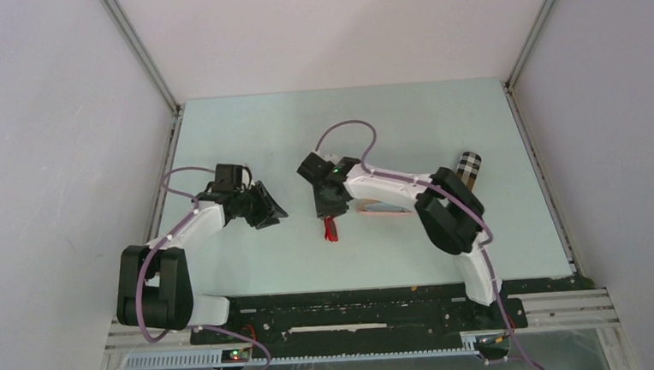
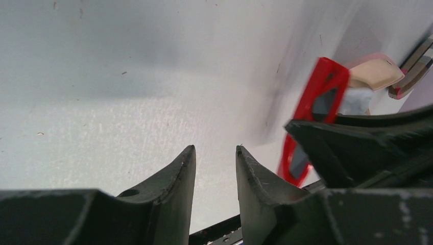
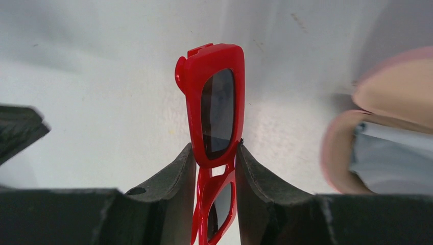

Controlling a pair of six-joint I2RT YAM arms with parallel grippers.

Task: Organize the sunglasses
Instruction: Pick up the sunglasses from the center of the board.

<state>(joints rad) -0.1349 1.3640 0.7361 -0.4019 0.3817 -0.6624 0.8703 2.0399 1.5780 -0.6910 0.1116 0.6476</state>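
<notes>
Sunglasses (image 3: 217, 102), red, pinched in right hand (image 3: 215, 152) | left hand (image 2: 215, 155) slightly parted, empty | pink case (image 3: 395, 87) open just beside

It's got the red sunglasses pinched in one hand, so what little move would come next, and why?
Probably the right hand should swing the red sunglasses sideways toward the open pink case beside it. Its fingers are clamped on the frame near the bridge, so the grasp looks done, and the case lies open with a pale cloth inside.

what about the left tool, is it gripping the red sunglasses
No, the left tool shows only bare table in its gap; the right tool clamps the red sunglasses.
</notes>
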